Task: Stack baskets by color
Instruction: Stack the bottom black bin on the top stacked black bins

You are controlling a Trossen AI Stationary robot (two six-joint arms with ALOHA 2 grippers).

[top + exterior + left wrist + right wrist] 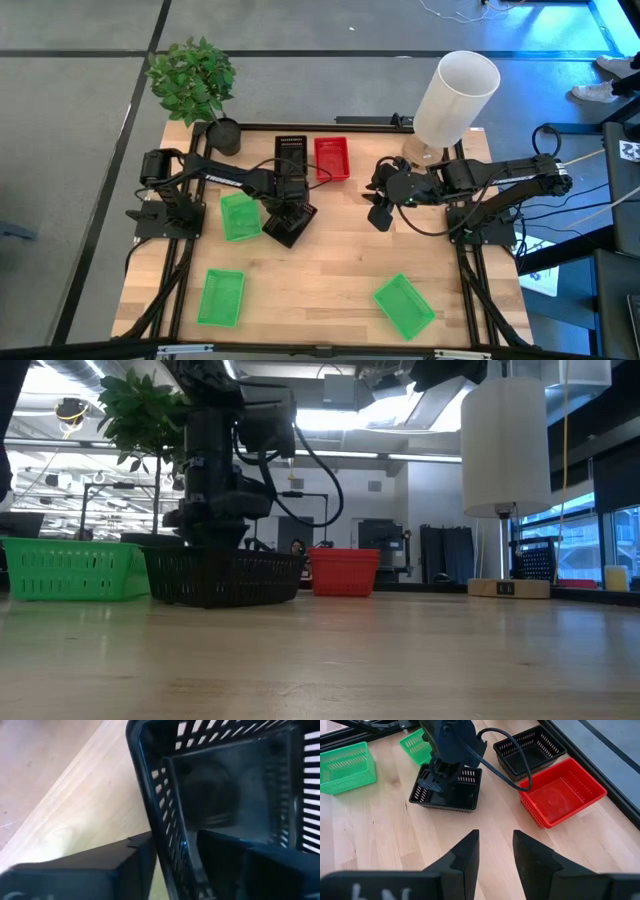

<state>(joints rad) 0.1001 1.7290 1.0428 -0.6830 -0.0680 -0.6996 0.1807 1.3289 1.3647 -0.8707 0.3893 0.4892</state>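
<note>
The left gripper (434,779) is straddling the wall of a black basket (462,795) near the table's middle, fingers parted around it; whether they are pinching is hard to tell. The right gripper (494,851) is hovering nearby, part-open, holding nothing.

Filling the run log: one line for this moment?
left gripper: straddling black basket wall | right gripper: open, idle | red basket: untouched
</note>
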